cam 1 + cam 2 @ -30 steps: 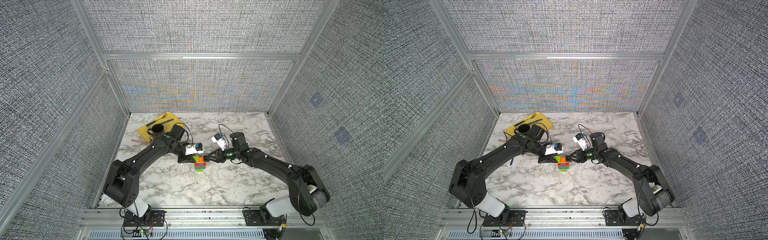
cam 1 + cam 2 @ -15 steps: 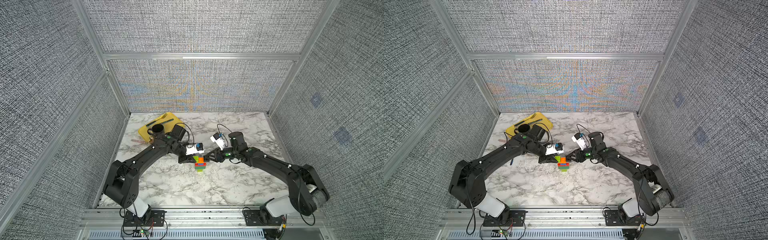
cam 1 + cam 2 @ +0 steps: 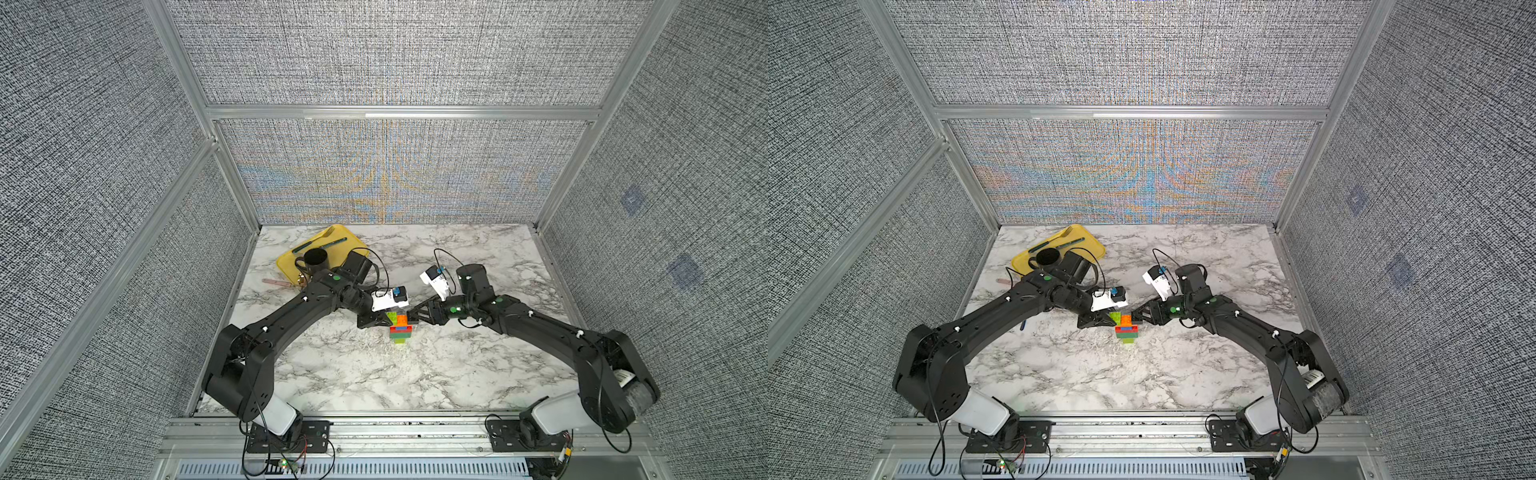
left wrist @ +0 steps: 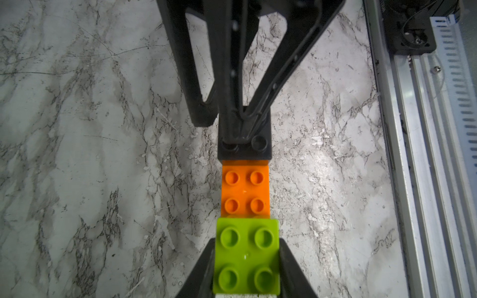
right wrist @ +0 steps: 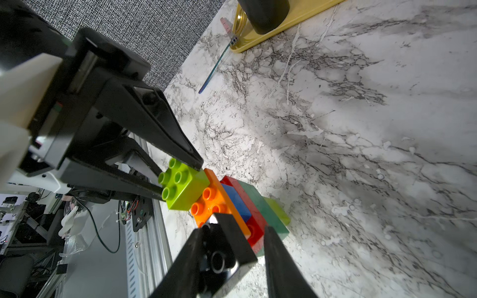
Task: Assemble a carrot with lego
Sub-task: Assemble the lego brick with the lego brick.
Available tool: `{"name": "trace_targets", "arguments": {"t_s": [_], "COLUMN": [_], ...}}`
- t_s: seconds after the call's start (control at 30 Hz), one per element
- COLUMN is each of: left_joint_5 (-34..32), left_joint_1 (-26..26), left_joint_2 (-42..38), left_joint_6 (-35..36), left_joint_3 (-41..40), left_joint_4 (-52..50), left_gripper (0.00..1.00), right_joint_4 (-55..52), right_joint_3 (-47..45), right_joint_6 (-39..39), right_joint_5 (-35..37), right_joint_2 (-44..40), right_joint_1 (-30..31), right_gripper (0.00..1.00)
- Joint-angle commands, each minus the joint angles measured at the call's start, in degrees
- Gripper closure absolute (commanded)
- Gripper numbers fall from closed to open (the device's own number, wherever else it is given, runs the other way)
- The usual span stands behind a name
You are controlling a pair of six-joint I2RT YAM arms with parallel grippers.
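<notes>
The carrot stands upright, lime tip down, studs up. Left hand clamps the top lime brick; right hand straddles the black brick, grip unclear

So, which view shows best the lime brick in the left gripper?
The right wrist view: the lime brick shows studs and sides, clamped in the left gripper. The left wrist view shows only its studded top; in both top views it is a small lime patch.
</notes>
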Motion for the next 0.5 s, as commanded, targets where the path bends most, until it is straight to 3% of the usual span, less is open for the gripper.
{"name": "trace_targets", "arguments": {"t_s": [0.0, 0.47], "left_joint_5": [-4.79, -5.12], "left_joint_1": [-0.01, -0.23], "left_joint_2": [-0.10, -2.09], "left_joint_6": [-1.31, -4.42], "left_joint_3": [-0.71, -1.37], "left_joint_4": [-4.17, -2.20], "left_gripper": [0.85, 0.85], "right_joint_4": [-5.40, -5.76], "right_joint_3": [-0.63, -1.00], "right_joint_6": [-1.16, -1.16], "right_joint_5": [4.37, 5.56], "right_joint_2": [0.26, 0.27], "right_joint_1": [0.36, 0.80], "right_gripper": [0.61, 0.62]}}
